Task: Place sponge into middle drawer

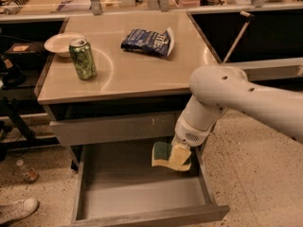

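The sponge point(162, 155) is gripped firmly by the gripper point(179, 156), over the rear right of the open middle drawer point(137, 198). Up and to the left of the gripper, one green can point(83, 58), one white bowl point(59, 42) and one blue snack bag point(147, 40) are set on the tabletop point(137, 72). Speckled floor point(255, 174) is seen to its right.

The table point(142, 74) bears a can point(83, 58), bowl point(59, 42) and snack bag point(147, 40); the tool point(180, 157) holds the sponge point(161, 152) over the middle drawer point(142, 200).
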Robot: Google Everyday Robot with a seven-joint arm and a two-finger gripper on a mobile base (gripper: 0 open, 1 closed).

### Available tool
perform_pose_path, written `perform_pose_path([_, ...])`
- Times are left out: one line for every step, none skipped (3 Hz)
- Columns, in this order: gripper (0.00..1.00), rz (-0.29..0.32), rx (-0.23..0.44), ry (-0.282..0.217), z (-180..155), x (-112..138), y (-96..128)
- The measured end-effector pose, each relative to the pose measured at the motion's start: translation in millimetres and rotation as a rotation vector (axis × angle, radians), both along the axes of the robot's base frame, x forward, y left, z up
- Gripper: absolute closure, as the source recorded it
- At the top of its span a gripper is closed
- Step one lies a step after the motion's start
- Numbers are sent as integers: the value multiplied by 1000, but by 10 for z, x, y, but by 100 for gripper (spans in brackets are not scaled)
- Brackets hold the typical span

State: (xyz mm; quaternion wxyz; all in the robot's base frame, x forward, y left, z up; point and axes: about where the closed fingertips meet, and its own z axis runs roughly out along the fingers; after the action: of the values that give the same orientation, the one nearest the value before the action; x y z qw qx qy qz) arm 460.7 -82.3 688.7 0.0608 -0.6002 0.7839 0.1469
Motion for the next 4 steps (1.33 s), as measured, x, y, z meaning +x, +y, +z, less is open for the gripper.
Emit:
perform_pose_path([100,-13,66,70,-478,-128,309])
perform_pose_path([100,-15,70,71,-521,-123,323])
perform_pose_path([100,-18,105,129,-769,-220,438])
perform_pose_path([100,-15,161,214,-1334,-400,844])
